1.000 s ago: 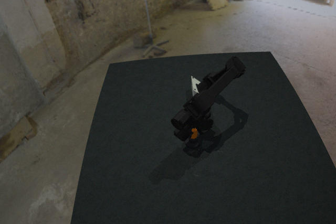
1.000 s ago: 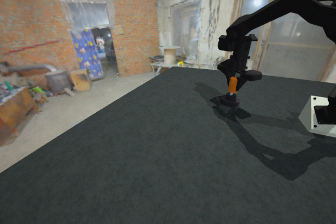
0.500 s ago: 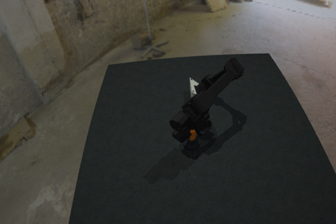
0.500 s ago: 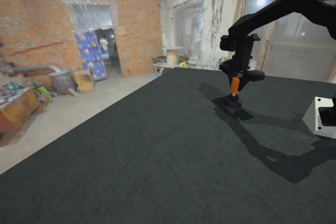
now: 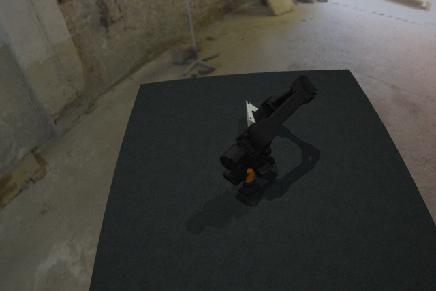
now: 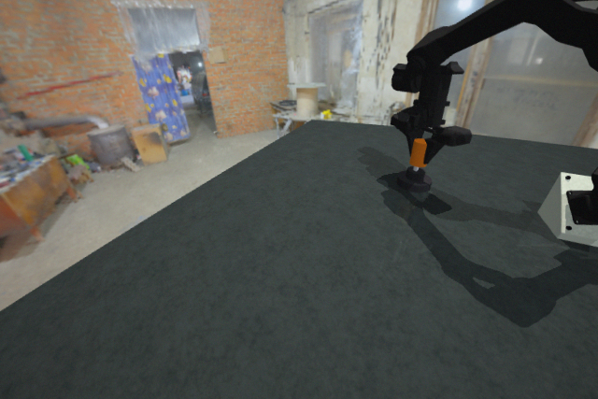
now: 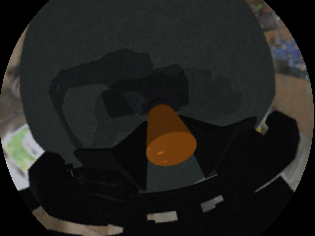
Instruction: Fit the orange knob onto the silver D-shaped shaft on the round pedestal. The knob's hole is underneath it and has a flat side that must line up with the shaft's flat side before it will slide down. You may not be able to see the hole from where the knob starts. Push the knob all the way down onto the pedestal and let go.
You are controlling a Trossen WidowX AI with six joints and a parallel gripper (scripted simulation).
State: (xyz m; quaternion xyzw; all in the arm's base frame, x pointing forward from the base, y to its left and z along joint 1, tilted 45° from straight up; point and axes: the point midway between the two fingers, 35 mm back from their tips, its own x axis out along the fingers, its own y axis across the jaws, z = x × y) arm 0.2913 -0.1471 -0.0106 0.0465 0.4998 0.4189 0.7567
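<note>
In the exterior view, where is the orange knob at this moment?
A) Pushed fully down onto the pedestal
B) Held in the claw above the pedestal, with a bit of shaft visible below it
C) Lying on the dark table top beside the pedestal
B: the claw grips the orange knob, and silver shaft shows between it and the round pedestal.

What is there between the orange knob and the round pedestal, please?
In the exterior view, a short piece of the silver shaft shows between the orange knob and the pedestal.
</note>
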